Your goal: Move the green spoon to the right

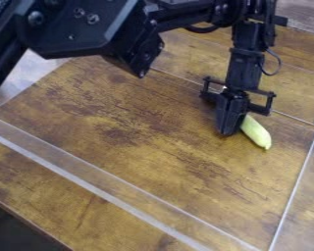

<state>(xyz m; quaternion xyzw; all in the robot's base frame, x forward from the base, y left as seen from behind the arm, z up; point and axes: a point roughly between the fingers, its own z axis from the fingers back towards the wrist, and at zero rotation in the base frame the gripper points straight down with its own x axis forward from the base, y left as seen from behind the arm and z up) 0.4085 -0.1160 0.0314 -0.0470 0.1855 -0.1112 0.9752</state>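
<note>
Camera view, looking down and across a worn wooden tabletop [133, 127] edged by a low clear plastic wall [107, 201]. A black robot arm [87, 34] reaches in from the upper left, its bulky housing filling the top of the picture. Its gripper [230, 125] points steeply down at the right side of the table, fingertips right at the wood.

Just beside those fingertips, on their right, lies the green spoon [257, 132] — only its thick yellow-green handle shows, slanting away toward the lower right. The end nearest the gripper is hidden behind the black fingers, so the metal bowl cannot be made out.

The jaws are drawn fully together. Whether they pinch the spoon's near end or merely sit against it cannot be told from this angle.

Judging by this, the grasping step is in hand: the spoon is not yet lifted or shifted. Next, the move calls for a small lift, or a steady drag, carrying the spoon rightward — with little room before the clear wall at the table's right edge.
</note>
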